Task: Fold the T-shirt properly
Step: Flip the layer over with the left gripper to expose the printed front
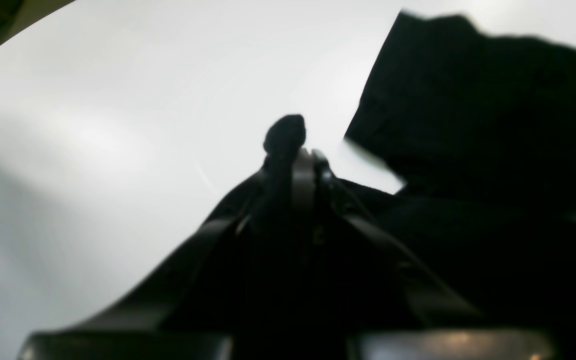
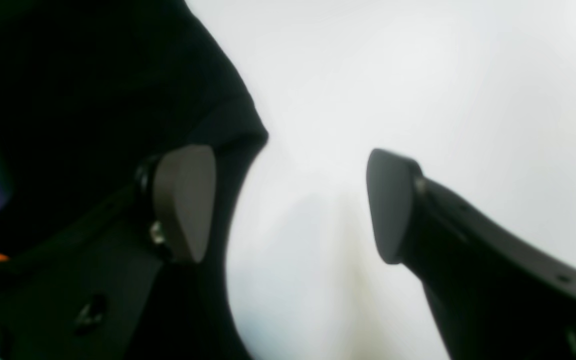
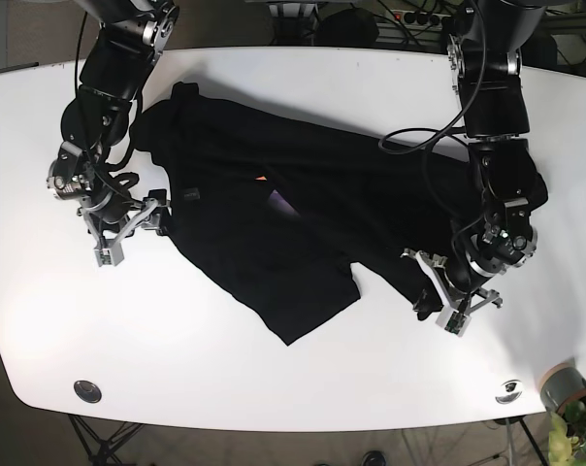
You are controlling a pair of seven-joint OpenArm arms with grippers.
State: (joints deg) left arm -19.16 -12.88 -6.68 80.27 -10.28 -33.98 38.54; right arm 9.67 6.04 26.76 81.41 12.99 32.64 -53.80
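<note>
Two black arms, segmented, with loose black cables looped alongside. Left tool [image 3: 441, 303]: black fingers, silver bracket. Right tool [image 3: 128, 233]: black fingers with rounded grey pads [image 2: 185, 202], silver screws, pale grey bracket.

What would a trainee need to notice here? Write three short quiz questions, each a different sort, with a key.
1. True or false: the T-shirt lies neatly folded.
2. Which gripper is pinching cloth: A) left gripper B) right gripper?
3. Fill in: the table is coloured ____.

Key: 1 false, the shirt lies crumpled and spread out. 2 A; the right one is open, beside the shirt's edge. 3 white.
</note>
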